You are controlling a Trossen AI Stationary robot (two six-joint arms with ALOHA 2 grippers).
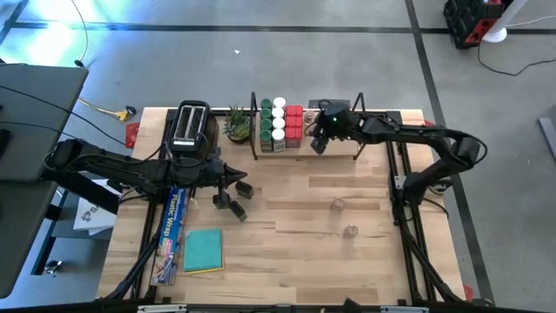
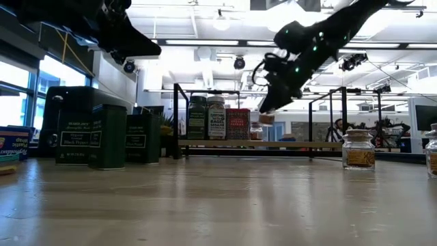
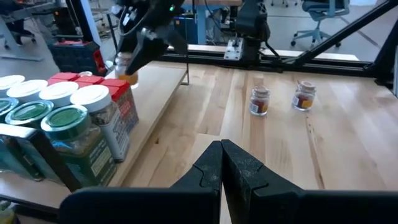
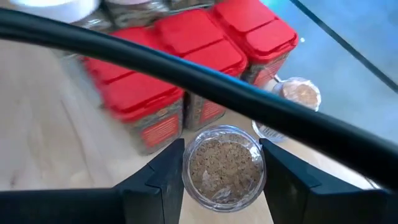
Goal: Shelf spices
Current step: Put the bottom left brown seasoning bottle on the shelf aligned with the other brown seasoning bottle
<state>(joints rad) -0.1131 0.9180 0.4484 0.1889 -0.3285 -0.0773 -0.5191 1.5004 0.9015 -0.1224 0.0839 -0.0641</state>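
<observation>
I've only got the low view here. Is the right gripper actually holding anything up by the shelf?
Observer: Yes. The right gripper is shut on a small clear jar of brown spice, seen in its wrist view.
Operator: Where is it relative to the red tins?
Observer: Right beside the red tins, over the shelf. Another clear jar already stands to the right of them.
Operator: And the left gripper?
Observer: The left gripper is shut and empty, over the table near the dark tins.

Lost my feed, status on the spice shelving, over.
Right gripper holds small clear jar above shelf, beside red tins. Left gripper shut, empty. Two jars remain on table.
</observation>
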